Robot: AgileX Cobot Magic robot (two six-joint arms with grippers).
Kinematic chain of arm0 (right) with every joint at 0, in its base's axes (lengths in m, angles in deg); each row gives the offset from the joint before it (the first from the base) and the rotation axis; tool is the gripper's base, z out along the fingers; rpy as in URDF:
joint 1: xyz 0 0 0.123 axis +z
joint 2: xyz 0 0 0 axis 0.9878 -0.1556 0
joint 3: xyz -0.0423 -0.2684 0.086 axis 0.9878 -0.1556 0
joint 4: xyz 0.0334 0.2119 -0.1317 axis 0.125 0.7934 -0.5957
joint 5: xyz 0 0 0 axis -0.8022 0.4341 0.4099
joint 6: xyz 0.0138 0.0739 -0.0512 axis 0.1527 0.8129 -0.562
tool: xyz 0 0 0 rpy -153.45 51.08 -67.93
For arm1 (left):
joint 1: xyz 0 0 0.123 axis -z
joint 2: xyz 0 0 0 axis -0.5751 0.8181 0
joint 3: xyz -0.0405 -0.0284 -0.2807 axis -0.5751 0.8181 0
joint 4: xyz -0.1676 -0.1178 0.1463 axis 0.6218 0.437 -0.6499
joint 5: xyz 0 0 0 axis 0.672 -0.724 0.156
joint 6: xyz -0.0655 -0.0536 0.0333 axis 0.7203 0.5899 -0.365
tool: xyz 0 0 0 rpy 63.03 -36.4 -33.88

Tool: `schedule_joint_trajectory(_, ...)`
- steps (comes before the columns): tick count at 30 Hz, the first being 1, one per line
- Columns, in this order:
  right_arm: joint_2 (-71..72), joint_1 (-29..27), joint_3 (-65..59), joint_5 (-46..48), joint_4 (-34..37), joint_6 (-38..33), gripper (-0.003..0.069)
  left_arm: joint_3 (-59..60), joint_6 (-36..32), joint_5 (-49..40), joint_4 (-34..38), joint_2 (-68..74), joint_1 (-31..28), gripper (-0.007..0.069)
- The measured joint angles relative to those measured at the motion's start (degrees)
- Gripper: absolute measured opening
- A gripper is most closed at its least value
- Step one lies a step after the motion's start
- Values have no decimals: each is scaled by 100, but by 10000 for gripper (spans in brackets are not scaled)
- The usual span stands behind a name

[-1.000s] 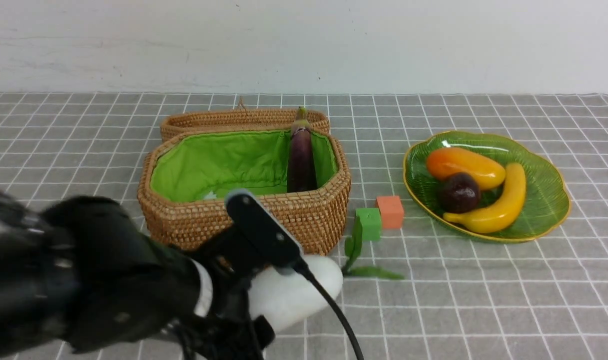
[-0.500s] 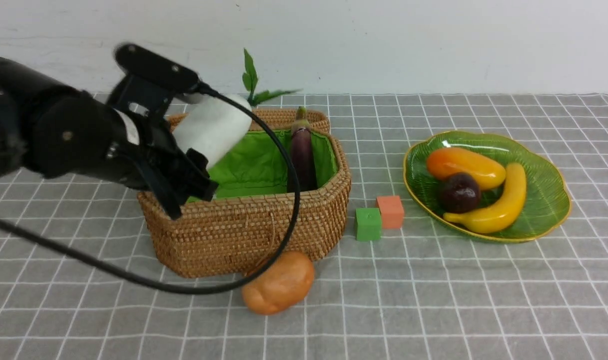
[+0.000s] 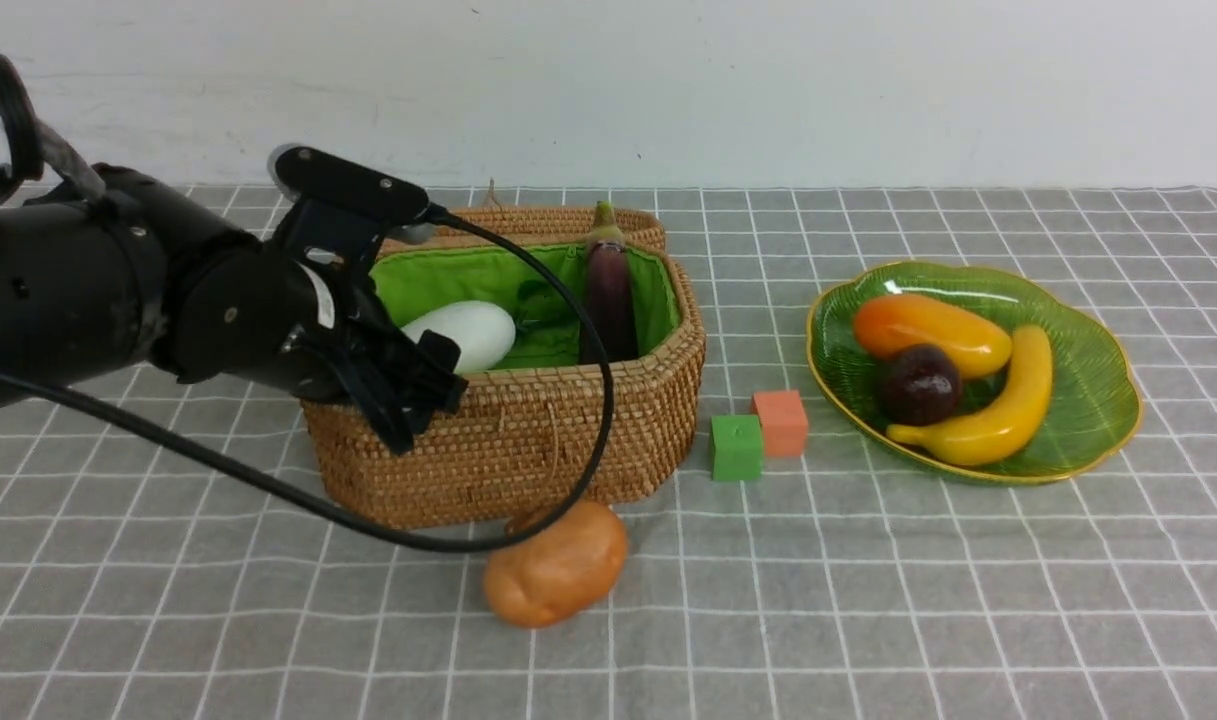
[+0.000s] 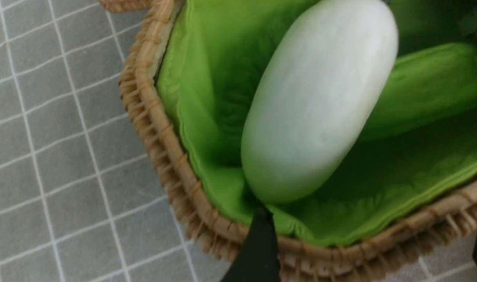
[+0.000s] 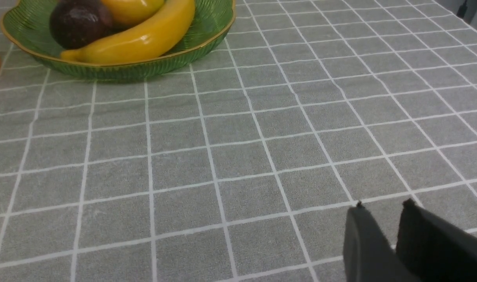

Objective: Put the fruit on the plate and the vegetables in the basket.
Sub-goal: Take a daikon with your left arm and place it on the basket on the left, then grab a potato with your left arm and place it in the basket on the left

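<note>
I'm looking at my left arm (image 3: 118, 290) showing as a bulky glossy black shell with a pale label band, small screw heads, a flat black camera bracket on top and a thick black cable (image 3: 528, 500) looping off it.

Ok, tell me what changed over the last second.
The left gripper lifted the white gourd from the table into the basket and let go, uncovering the potato. The plate, its fruit and both cubes stayed put.

Checked tablecloth (image 3: 918, 600) carries basket (image 3: 528, 450), plate (image 3: 1098, 440), potato (image 3: 558, 575), two cubes (image 3: 736, 448)
</note>
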Motion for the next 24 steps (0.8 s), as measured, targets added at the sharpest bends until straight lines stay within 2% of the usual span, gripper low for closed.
schedule_joint_trajectory(3,0,0,0,0,0,0,154,8,-56,-525,19,-311,86,657)
schedule_joint_trajectory(7,0,0,0,0,-5,0,158,8,-374,-1067,124,-787,569,649)
schedule_joint_trajectory(9,0,0,0,0,-5,0,163,8,-577,-1246,314,-940,1144,647)
schedule_joint_trajectory(10,0,0,0,0,-5,0,163,2,-577,-1257,314,-940,1191,647)
schedule_joint_trajectory(11,0,0,0,0,-5,0,165,2,-591,-1278,405,-860,1546,647)
schedule_joint_trajectory(13,0,0,0,0,-5,0,169,2,-435,-1283,459,-572,1880,645)
schedule_joint_trajectory(19,0,0,0,0,-5,0,178,2,257,-1177,153,430,2074,638)
schedule_joint_trajectory(24,0,0,0,0,-5,0,187,2,448,-821,-165,920,2074,610)
